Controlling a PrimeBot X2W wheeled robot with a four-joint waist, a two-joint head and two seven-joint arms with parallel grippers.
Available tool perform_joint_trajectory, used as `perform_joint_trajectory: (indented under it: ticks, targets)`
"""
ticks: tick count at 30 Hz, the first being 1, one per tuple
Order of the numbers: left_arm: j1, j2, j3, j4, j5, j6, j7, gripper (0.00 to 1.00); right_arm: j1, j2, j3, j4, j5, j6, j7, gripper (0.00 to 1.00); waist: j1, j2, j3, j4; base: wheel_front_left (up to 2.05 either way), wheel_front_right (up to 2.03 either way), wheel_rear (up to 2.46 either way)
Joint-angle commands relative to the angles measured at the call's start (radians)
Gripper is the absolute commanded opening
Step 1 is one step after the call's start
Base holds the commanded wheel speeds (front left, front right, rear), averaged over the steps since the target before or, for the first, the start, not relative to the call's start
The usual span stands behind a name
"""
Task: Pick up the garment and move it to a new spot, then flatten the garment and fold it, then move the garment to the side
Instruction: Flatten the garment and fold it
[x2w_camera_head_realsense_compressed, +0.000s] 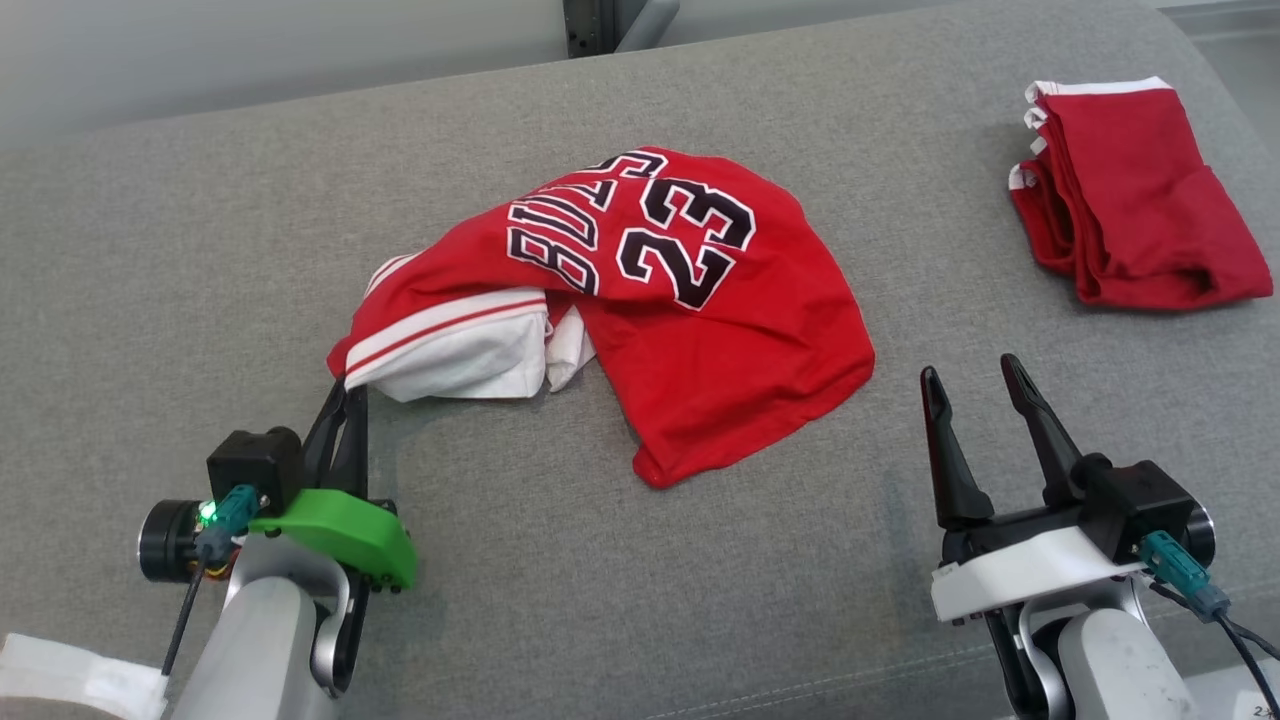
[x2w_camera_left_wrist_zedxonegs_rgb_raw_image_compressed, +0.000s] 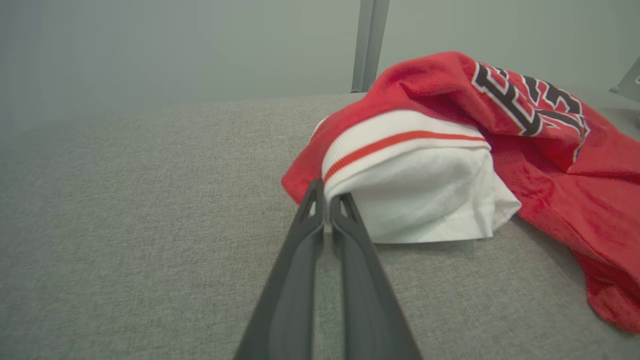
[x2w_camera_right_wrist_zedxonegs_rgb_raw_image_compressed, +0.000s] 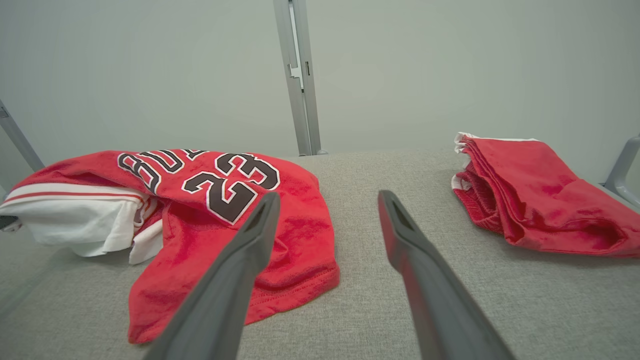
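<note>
Head view: I am looking down on a grey upholstered surface (x2w_camera_head_realsense_compressed: 640, 620) that runs back to a pale wall (x2w_camera_head_realsense_compressed: 250, 50) with a metal post (x2w_camera_head_realsense_compressed: 600, 25). My left gripper (x2w_camera_head_realsense_compressed: 345, 395) is closed, its tips pinching the white-and-red striped band (x2w_camera_head_realsense_compressed: 440, 335) at the near corner of a rumpled red jersey (x2w_camera_head_realsense_compressed: 720, 350) printed with "23". The jersey spreads ahead and to the right of those tips. My right gripper (x2w_camera_head_realsense_compressed: 971, 370) stands spread wide and holds nothing, apart from the jersey's hem, which is to its left. A folded red garment (x2w_camera_head_realsense_compressed: 1130, 200) lies well ahead of it, to its right, near the far edge.

Left wrist view: both fingers (x2w_camera_left_wrist_zedxonegs_rgb_raw_image_compressed: 295, 280) are pressed together, with the band's edge caught at their tips. Bare grey cloth stretches away to their left.

Right wrist view: the fingers (x2w_camera_right_wrist_zedxonegs_rgb_raw_image_compressed: 235, 280) stand apart with open surface between them. The jersey is ahead on the left, and its hem passes behind the left finger. The folded garment sits ahead on the right, with a clear grey lane between the two.
</note>
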Motion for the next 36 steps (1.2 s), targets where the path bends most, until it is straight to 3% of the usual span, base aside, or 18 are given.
perform_joint_trajectory:
  ticks: [1, 6, 12, 16, 21, 34, 35, 36]
  targets:
    - [0.041, 0.024, -0.005, -0.048, 0.012, -0.001, 0.006, 0.0, 0.014, -0.001, -0.007, 0.003, 0.002, -0.001, -0.004, 1.0, -0.0001, 0.0111, -0.027, 0.027, 0.0, 0.0, 0.0]
    - [0.158, 0.072, -0.002, -0.235, 0.027, 0.034, 0.063, 0.0, 0.026, -0.001, -0.01, 0.004, 0.012, -0.001, -0.004, 1.0, -0.0001, 0.0111, -0.054, 0.06, 0.0, 0.0, 0.0]
    - [0.39, 0.142, 0.035, -0.599, 0.012, 0.118, 0.236, 0.0, 0.03, -0.001, -0.002, 0.009, 0.029, -0.001, -0.004, 1.0, -0.0001, 0.0111, -0.069, 0.092, 0.0, 0.0, 0.0]
    - [0.445, 0.149, 0.059, -0.671, -0.019, 0.137, 0.299, 0.0, 0.013, -0.001, 0.013, 0.016, 0.036, -0.001, -0.004, 1.0, -0.0001, 0.0111, -0.059, 0.083, 0.0, 0.0, 0.0]
    - [0.379, 0.155, 0.075, -0.599, -0.046, 0.131, 0.322, 0.0, -0.006, -0.001, 0.032, 0.033, 0.025, -0.001, -0.004, 1.0, -0.0001, 0.0111, -0.038, 0.046, 0.0, 0.0, 0.0]
    - [0.155, 0.153, 0.122, -0.167, -0.103, 0.094, 0.22, 0.0, -0.038, -0.001, 0.023, 0.04, 0.006, -0.001, -0.004, 1.0, -0.0001, 0.0111, 0.022, -0.048, 0.0, 0.0, 0.0]
    - [0.141, 0.149, 0.126, -0.145, -0.107, 0.094, 0.205, 0.05, -0.039, -0.001, 0.021, 0.041, 0.006, -0.001, -0.004, 1.0, -0.0001, 0.0111, 0.022, -0.049, 0.0, 0.0, 0.0]
    - [0.129, 0.144, 0.13, -0.123, -0.11, 0.099, 0.19, 0.3, -0.038, -0.001, 0.02, 0.042, 0.005, -0.001, -0.004, 1.0, -0.0001, 0.0111, 0.022, -0.049, 0.0, 0.0, 0.0]
